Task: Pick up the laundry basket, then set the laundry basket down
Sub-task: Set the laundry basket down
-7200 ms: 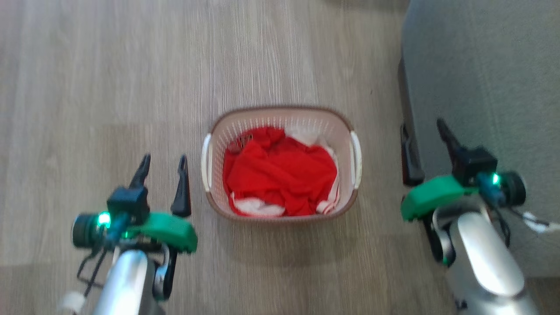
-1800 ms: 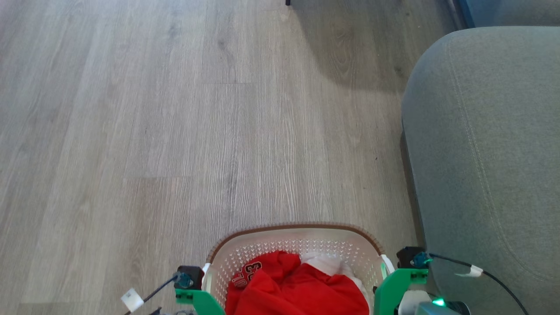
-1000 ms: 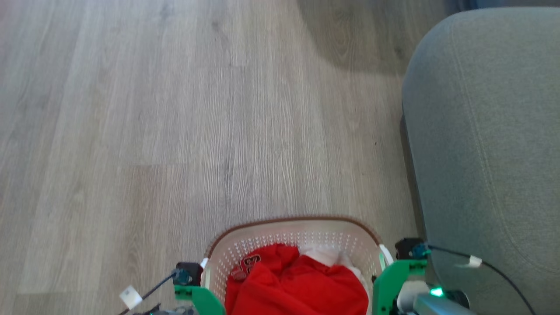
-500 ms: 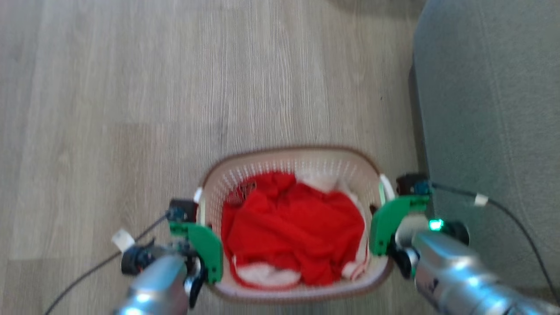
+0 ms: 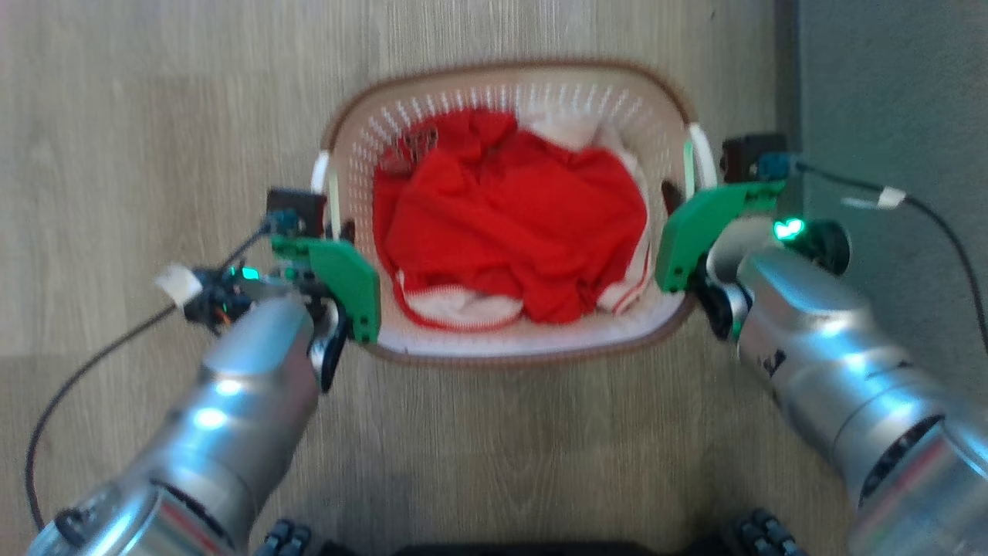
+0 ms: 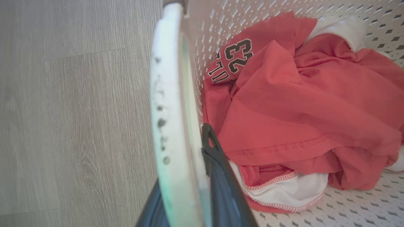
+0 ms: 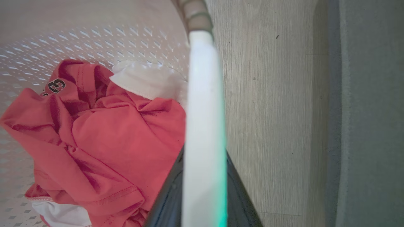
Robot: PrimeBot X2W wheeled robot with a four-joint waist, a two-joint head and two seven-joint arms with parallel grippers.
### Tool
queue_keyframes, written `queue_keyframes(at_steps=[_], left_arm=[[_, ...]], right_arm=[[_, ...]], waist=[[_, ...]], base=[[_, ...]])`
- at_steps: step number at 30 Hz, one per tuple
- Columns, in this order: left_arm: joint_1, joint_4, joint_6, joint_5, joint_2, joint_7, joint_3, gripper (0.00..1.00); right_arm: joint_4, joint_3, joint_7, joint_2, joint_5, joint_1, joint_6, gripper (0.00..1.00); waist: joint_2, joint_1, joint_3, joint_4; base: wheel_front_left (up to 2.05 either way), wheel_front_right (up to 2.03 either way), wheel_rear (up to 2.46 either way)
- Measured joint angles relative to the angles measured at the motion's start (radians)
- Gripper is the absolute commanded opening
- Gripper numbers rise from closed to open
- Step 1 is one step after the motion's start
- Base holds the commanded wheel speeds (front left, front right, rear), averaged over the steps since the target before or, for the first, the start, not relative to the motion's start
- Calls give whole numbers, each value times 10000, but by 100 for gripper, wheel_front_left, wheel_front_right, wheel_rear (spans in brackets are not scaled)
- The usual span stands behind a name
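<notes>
Red cloth fills most of the basket (image 5: 509,344), a white perforated tub with a brown woven-look rim that sits between the two silver arms on the pale wood floor (image 5: 154,93), its right side close to a grey sofa (image 5: 888,93); whether it rests on the boards or hangs just clear of them I cannot tell. The cloth is a crumpled shirt (image 5: 509,216) with white trim, and the left wrist view shows the number 23 (image 6: 240,56) printed on it in dark figures, while a white garment (image 5: 571,127) lies bunched against the far wall. The left gripper (image 5: 337,232) is at the basket's left handle (image 6: 170,104), with the fingers (image 6: 221,170) clamped across it - one dark finger inside the basket beside the shirt, the other outside over the floor, and the white bar pinched between them. The right gripper (image 5: 687,193) does the same at the right handle (image 7: 203,104): its fingers (image 7: 170,195) are closed tight on the bar, one on the shirt side and one on the floor side, and a green glow tints the handle's lower edge. Both handles run upright through the middle of their wrist views. Green lamps shine on both wrists - the right one lies just beside the sofa's edge.
</notes>
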Motion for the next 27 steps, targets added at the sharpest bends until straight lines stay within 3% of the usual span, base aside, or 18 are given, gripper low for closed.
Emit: queue_keyframes(at_steps=[14,27], left_arm=[[-1817,-19,130,236,-6,-196,219,0],[-2034,-265,228,518,-21,-198,385,0]], right_arm=[[-12,-1294,-234,-238,-1409,-1531,0,0],[-15,-2581,-265,-240,-2725,-1641,0,0]], waist=[[0,-2,2656,17],[0,-4,3293,108]], base=[[0,0,0],[0,0,0]])
